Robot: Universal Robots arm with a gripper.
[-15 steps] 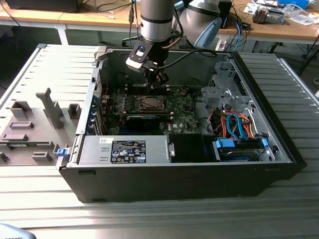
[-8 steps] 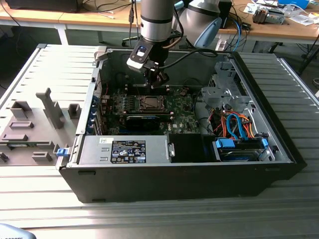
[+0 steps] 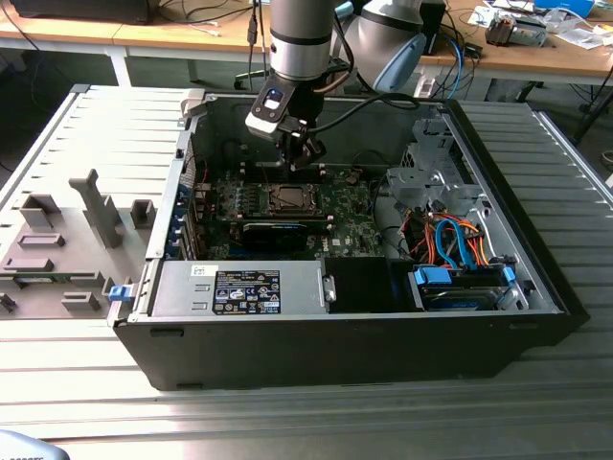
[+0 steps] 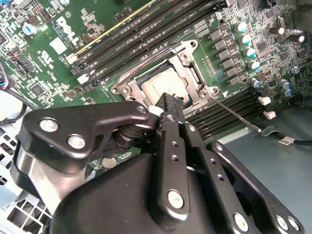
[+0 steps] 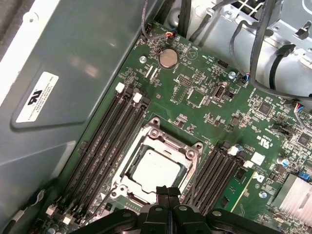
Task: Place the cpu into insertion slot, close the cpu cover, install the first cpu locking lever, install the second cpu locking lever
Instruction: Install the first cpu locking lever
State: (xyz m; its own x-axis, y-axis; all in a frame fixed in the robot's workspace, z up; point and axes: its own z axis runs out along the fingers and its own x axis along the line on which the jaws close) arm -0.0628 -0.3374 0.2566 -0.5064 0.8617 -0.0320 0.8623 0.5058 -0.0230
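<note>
Exterior view: one open black computer case is seen lying on a ribbed metal table, with one green circuit board inside it. One dark arm is lowered into the case. In both wrist views, one square insertion slot with a dull metal rim is set among long black memory slots, four on one side. One thin cpu cover, a metal frame with an open window, is laid flat over it. One smooth, pale silver cpu is seated in the slot. The black gripper is held just above the socket edge, its fingers pressed together, gripping nothing.
</note>
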